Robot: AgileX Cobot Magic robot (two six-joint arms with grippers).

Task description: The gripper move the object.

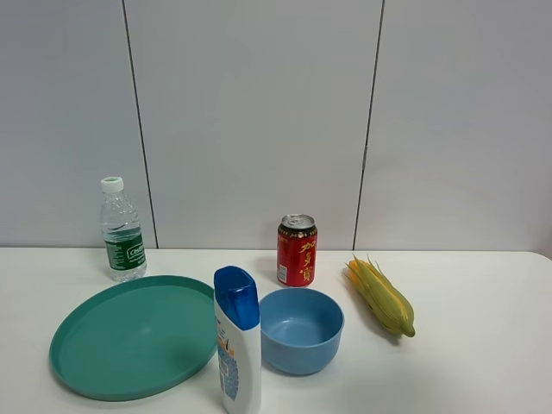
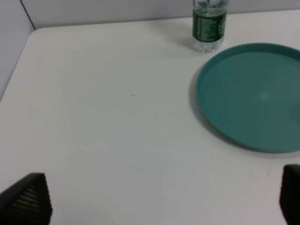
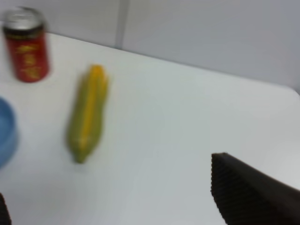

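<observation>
Both hands (image 2: 159, 201) gape, clear of the shampoo bottle (image 1: 238, 345).

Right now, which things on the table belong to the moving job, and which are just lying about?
Job: shampoo bottle; left end effector; right end effector.
Lying about: water bottle, red can, green plate, blue bowl, corn.

Lab bench, white table (image 1: 483, 345), grey wall panels (image 1: 259, 112)
</observation>
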